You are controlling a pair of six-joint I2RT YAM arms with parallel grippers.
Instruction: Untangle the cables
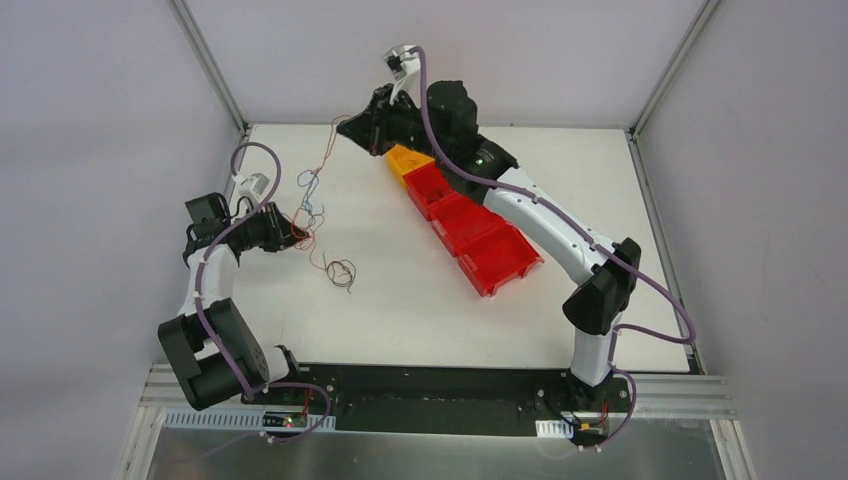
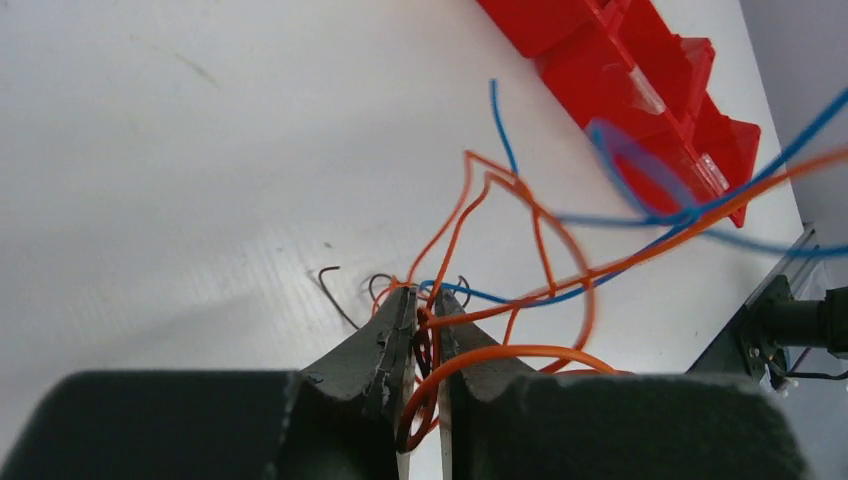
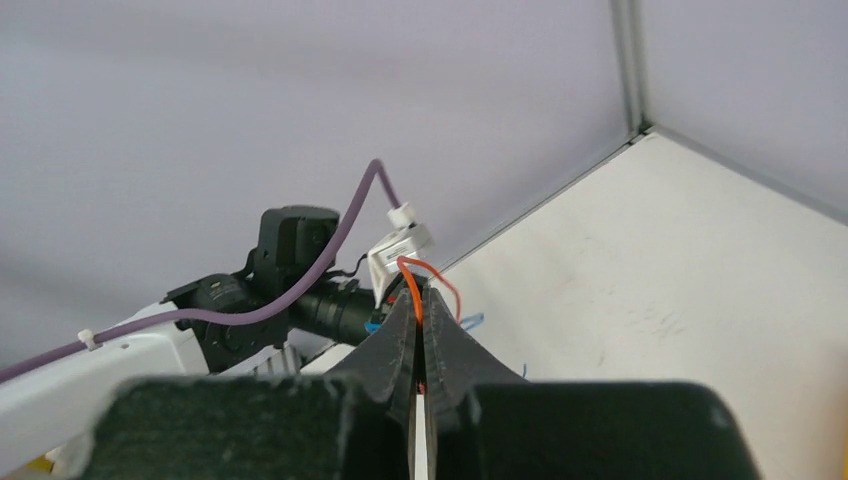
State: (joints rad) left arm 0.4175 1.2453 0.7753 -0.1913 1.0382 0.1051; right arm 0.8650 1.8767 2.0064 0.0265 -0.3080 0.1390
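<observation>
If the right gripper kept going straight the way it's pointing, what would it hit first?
Probably the wall on the left, beyond the orange cable the right gripper pinches; depth is unclear.

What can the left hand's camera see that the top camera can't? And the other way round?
Only the left wrist camera: a close-up of the left gripper pinching orange cables between its fingers. Only the top camera: both whole arms, the right gripper at the table's far edge holding a strand, and the yellow bin. Both: the tangled cables, the red bins and the white table.
</observation>
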